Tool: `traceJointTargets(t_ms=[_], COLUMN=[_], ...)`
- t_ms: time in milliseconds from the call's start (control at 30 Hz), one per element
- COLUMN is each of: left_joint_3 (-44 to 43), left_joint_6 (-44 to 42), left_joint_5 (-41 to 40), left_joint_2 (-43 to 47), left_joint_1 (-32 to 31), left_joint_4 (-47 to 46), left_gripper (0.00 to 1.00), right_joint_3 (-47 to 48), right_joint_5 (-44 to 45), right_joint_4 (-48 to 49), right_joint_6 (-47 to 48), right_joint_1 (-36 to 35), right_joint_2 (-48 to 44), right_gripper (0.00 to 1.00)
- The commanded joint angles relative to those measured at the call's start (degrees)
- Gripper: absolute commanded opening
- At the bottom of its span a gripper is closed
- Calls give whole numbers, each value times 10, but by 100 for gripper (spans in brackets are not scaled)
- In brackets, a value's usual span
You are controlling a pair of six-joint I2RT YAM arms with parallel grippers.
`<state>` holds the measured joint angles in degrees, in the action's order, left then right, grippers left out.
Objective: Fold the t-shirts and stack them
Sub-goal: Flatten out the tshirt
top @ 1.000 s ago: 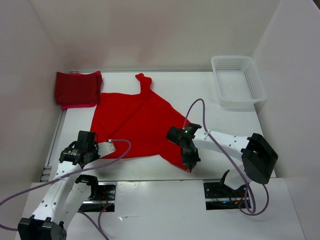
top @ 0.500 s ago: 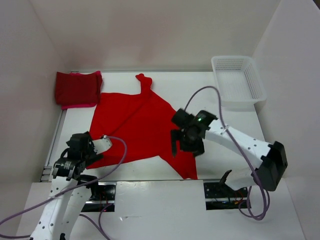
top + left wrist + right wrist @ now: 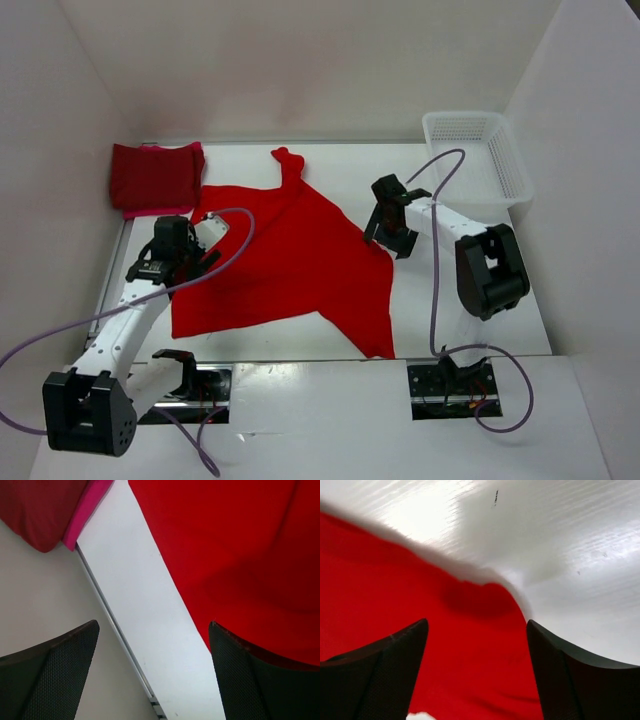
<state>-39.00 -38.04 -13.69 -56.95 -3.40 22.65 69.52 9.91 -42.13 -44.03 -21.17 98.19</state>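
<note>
Red t-shirt (image 3: 285, 260) flat on table (image 3: 350, 170)

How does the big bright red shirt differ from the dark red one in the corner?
The bright red t-shirt lies spread out, covering far more table; the dark maroon t-shirt is folded into a compact rectangle. The bright one rests on the table, the maroon one on a pink t-shirt. Both are red cloth.

Parted pincer (image 3: 476, 625) — red t-shirt (image 3: 395, 590) edge beneath
</note>
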Motion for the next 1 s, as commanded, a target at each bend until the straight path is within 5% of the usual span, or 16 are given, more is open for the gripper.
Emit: traceJointTargets(t_ms=[0,167,267,367,400,467,800,833,900,967], left_joint_3=[-28,-14,-8,-13,-19,-19,5,5,5,5], left_joint_6=[18,13,13,18,24,24,12,12,12,6], left_joint_5=[34,65,65,65,72,77,77,77,77,77], left_joint_2=[2,-25,-63,-82,-82,-87,-98,-98,-103,-103], left_joint_1=[3,-2,-2,-7,-13,-20,-36,-36,-42,-42], left_joint_4=[-20,-20,-31,-31,-31,-31,-52,-52,-52,-52], left_gripper=[96,96,97,97,97,97,100,100,100,100], right_joint_3=[10,-60,-76,-83,-83,-99,-170,-170,-157,-103], right_joint_5=[11,-37,-52,-53,-53,-60,-8,-15,-24,20], right_joint_4=[55,95,121,121,121,113,-11,-11,-16,-23], right_joint_6=[10,10,4,-8,-8,-16,-54,-54,-60,-65], right_joint_1=[5,19,35,35,43,63,119,111,70,40], right_joint_2=[26,57,81,75,70,47,-184,-190,-190,-190], right_gripper=[85,87,75,36,13,0,0,13,58,81])
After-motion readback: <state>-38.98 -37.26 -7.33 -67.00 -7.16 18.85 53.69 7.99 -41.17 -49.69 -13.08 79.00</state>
